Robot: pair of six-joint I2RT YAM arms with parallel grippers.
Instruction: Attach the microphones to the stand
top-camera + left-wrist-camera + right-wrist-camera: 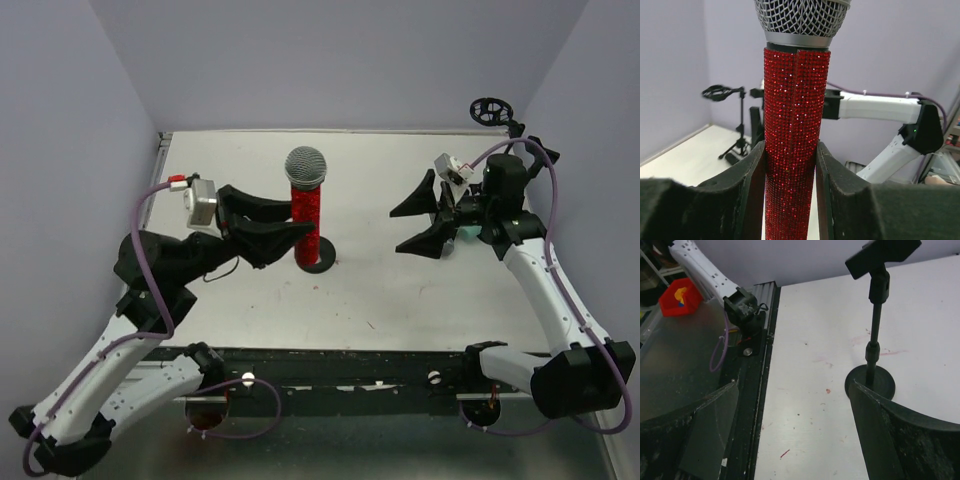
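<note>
A red glittery microphone (306, 205) with a grey mesh head (801, 17) is held upright in the air in front of a black stand with a round base (317, 263) at mid-table. My left gripper (290, 222) grips its red body (792, 150) from the left. The fingers sit close on both sides, and a thin slit of light shows beside the right finger (826, 170). My right gripper (397, 231) hangs wide open to the right of the stand, with nothing between its fingers. In the right wrist view the stand's pole and base (870, 382) rise just past that gripper (795, 405). No other microphone shows clearly.
A small black tripod stand with a ring holder (489, 110) stands at the far right corner, also visible from the left wrist (720, 93). A bit of mint-green (467, 233) peeks out under the right wrist. A black rail (330, 368) runs along the table's near edge.
</note>
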